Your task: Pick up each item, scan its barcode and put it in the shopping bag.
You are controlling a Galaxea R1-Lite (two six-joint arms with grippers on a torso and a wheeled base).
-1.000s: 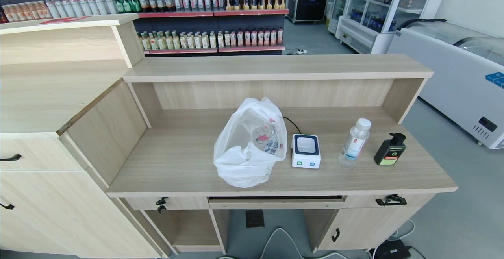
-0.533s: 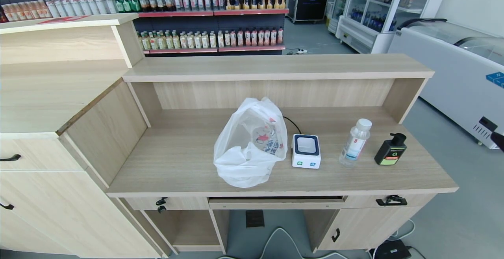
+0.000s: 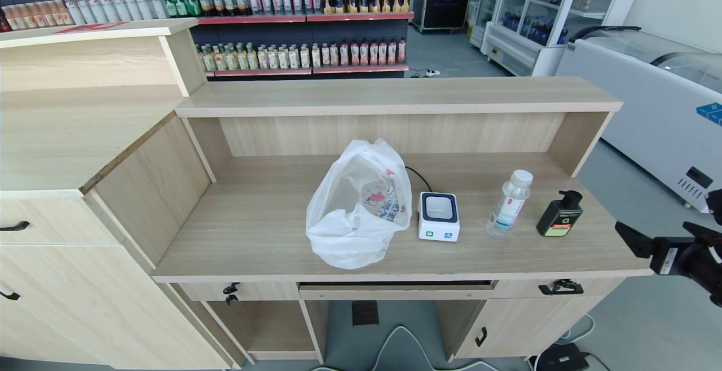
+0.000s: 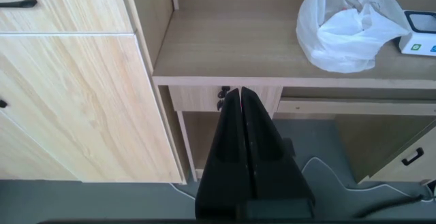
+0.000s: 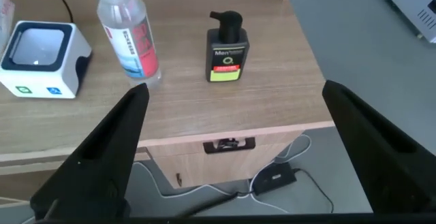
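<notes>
On the wooden counter (image 3: 259, 224) stand a white plastic shopping bag (image 3: 358, 207), a small white barcode scanner (image 3: 438, 216), a clear water bottle (image 3: 509, 204) with a white cap, and a black pump bottle (image 3: 558, 214). My right gripper (image 3: 665, 237) hangs open off the counter's right end, well above its top and right of the pump bottle. In the right wrist view the open gripper (image 5: 235, 91) faces the pump bottle (image 5: 226, 50), with the water bottle (image 5: 126, 30) and scanner (image 5: 41, 50) beside it. My left gripper (image 4: 240, 93) is shut, high in front of the counter, empty.
A raised ledge (image 3: 395, 97) runs along the counter's back, and a taller cabinet (image 3: 73, 134) walls off the left. Drawers with black handles (image 3: 559, 287) sit under the counter's front edge. A freezer chest (image 3: 648, 95) stands on the right. The bag (image 4: 347, 26) shows beside the scanner (image 4: 419, 37).
My right gripper has come into the head view from the right edge and moved left towards the counter's right end. The items on the counter have not moved.
</notes>
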